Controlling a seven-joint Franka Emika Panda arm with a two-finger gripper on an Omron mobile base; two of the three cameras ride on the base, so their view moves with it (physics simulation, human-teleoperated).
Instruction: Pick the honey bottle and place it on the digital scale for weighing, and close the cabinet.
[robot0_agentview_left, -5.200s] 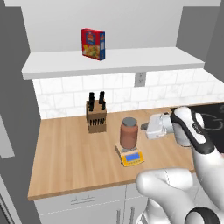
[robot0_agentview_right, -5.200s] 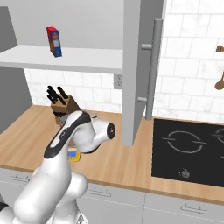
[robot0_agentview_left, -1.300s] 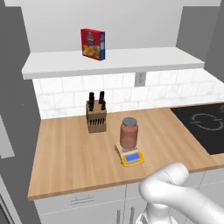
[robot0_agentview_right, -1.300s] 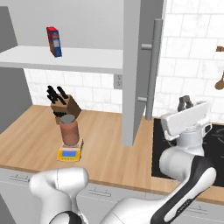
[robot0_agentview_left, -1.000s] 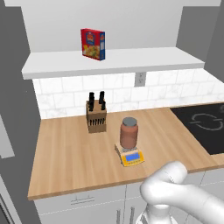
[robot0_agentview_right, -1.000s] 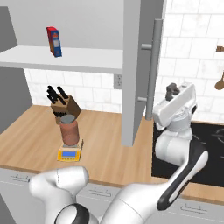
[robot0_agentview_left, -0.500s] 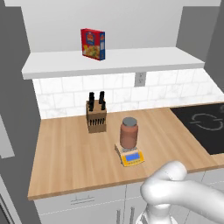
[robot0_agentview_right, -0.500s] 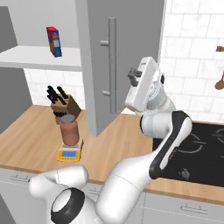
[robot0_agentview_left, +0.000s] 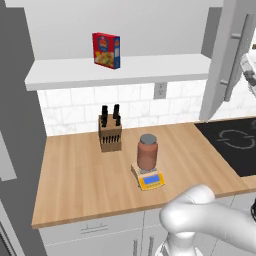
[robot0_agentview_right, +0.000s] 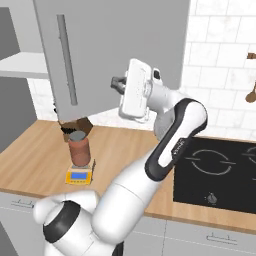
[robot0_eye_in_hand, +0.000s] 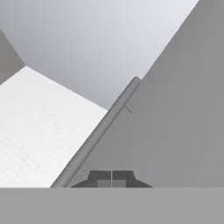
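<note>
The honey bottle stands upright on the yellow digital scale, also seen as bottle on scale. The cabinet door hangs partly swung over the shelf, its bar handle towards the left. My gripper is shut, its tips against the door's outer face to the right of the handle. In the hand view the fingertips sit together at the grey door, beside the handle. The door also appears at the right of the left base view.
A red and blue cereal box stands on the white shelf. A wooden knife block sits behind the bottle. A black stovetop lies to the right on the wooden counter. A wooden spoon hangs on the tiled wall.
The cabinet door has swung further left over the shelf, with my shut gripper moving left against it. The bottle and scale have not moved.
</note>
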